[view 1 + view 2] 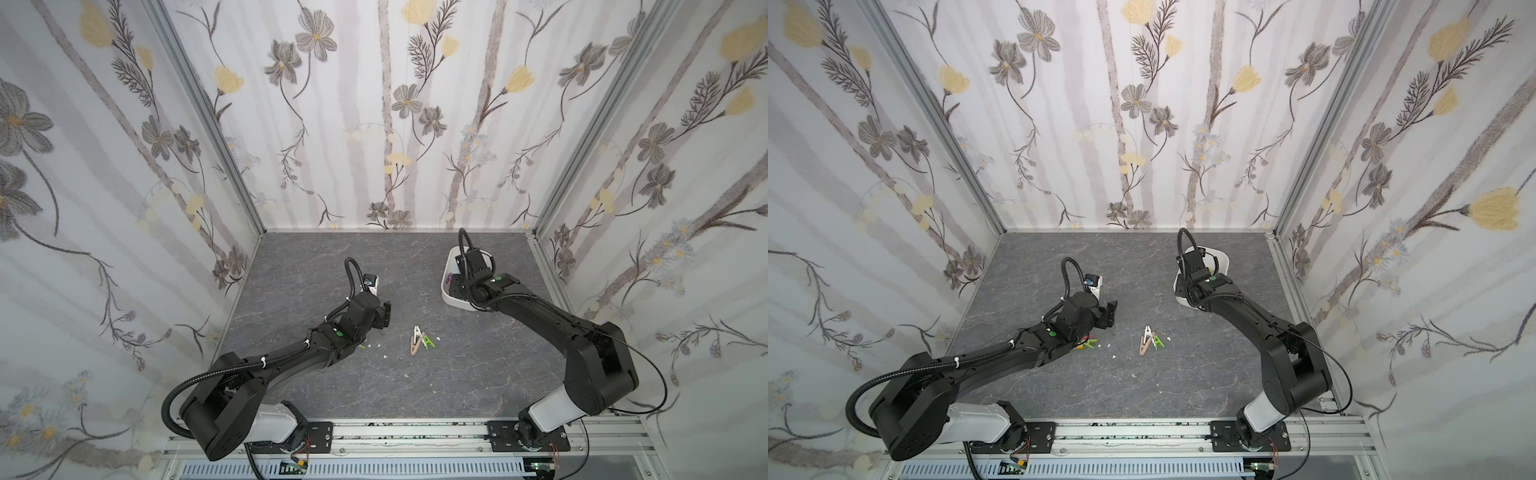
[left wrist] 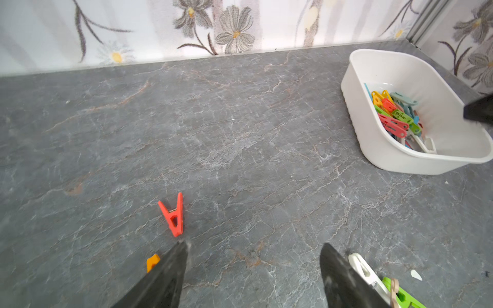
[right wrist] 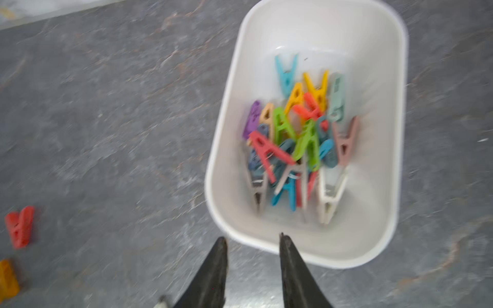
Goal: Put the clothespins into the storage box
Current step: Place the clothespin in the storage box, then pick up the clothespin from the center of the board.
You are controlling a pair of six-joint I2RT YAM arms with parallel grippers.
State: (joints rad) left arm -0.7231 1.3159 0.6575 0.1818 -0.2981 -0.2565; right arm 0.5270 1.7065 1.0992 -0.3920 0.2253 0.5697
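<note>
A: Why is the right gripper (image 3: 252, 237) at the box's (image 3: 373, 80) rim?
B: Its jaws are partly apart and empty. I'd judge it sits there so a drop lands on the pile (image 3: 296, 133) inside.
A: And the left gripper (image 2: 254, 243)?
B: Wide open, holding nothing, low over loose pegs (image 1: 419, 340) well away from the box, with the red peg (image 2: 173, 216) nearest. Likely set for the next pick.

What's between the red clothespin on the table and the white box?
Nothing; the left wrist view shows only bare grey tabletop between red clothespin and box.
</note>
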